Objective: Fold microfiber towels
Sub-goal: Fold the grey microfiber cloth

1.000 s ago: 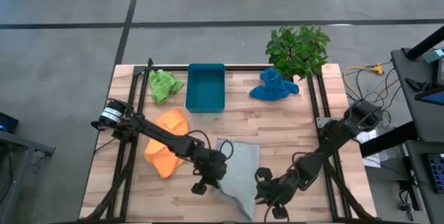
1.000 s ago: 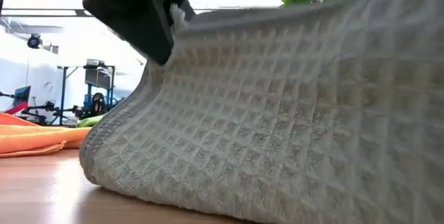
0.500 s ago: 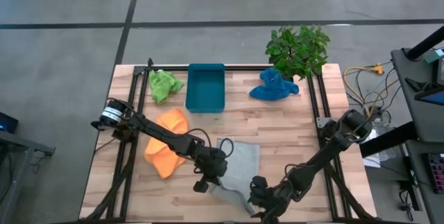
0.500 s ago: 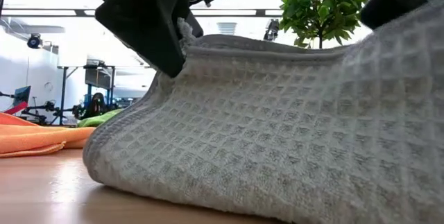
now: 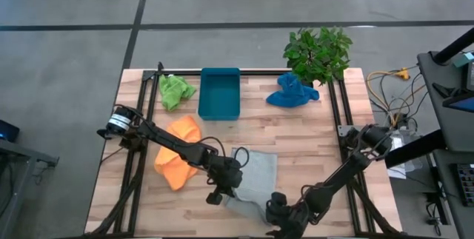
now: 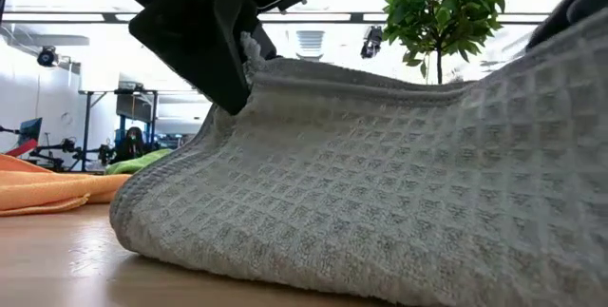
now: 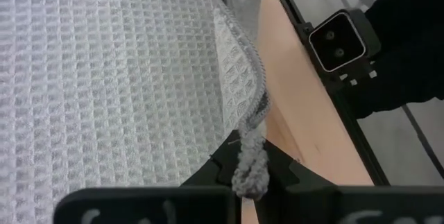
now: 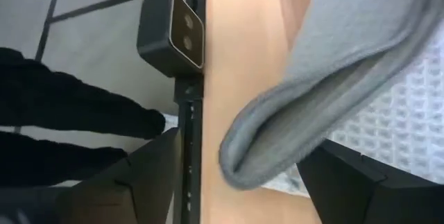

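High view: right end effector (image 5: 278,213) reached for grey towel (image 5: 255,178) corner.

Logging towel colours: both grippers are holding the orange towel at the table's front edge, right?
Not quite: only the left gripper holds the grey towel. The high view shows the orange towel lying untouched beside the left arm.

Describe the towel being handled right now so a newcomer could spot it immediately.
On the wooden table, look at the near edge between both arms. The grey towel lies there, pinched by the left gripper. It alone is grey with a waffle weave; the orange towel beside it lies untouched.
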Robot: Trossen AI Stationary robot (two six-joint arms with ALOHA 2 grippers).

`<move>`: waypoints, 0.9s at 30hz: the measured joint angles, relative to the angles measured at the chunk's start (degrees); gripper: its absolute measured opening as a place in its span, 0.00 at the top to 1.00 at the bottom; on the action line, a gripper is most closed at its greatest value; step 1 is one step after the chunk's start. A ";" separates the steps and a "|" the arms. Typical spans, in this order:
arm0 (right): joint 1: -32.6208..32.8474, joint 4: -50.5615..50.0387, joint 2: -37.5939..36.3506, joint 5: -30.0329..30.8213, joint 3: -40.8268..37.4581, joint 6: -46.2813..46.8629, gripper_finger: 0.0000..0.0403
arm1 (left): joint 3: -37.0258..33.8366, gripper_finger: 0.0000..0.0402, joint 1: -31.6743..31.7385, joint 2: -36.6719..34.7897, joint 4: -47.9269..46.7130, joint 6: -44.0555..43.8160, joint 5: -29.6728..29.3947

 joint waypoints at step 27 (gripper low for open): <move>-4.48 -25.92 -4.83 2.41 6.06 -3.51 0.98 | -2.44 1.00 0.58 -5.77 -0.17 2.37 -3.33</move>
